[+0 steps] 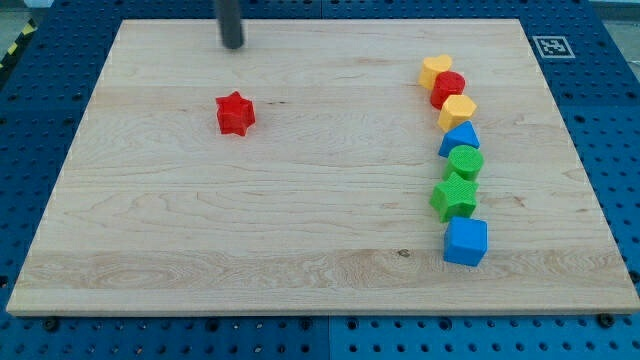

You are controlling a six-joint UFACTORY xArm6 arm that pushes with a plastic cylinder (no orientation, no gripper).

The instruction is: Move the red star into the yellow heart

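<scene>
Camera view shows my tip (232, 45) resting on the wooden board (200, 230) near the view's top, left of the middle. It is a plain dark rod end, with no jaws to open or close, and it holds nothing and touches no block.

Just below it and very slightly to the view's right sits the red star (235, 114), alone on the left half of the board, apart from the tip with bare wood between them.

Well apart, on the view's right side, the other blocks stand in a loose column running from top to bottom. At its head is the yellow heart (434, 70), the nearest of the column to the view's top. Touching it just below and to the right is a red round block (449, 88), then a yellow hexagon-like block (458, 110), then a blue block with a pointed top (459, 138). Below that come a green round block (465, 161) and a green star (454, 197), each close against its neighbour. At the foot of the column is a blue cube (465, 241), just beneath the green star.

The board lies on a blue perforated table (30, 120), and a black-and-white marker tag (552, 46) sits beyond the board's top right corner.
</scene>
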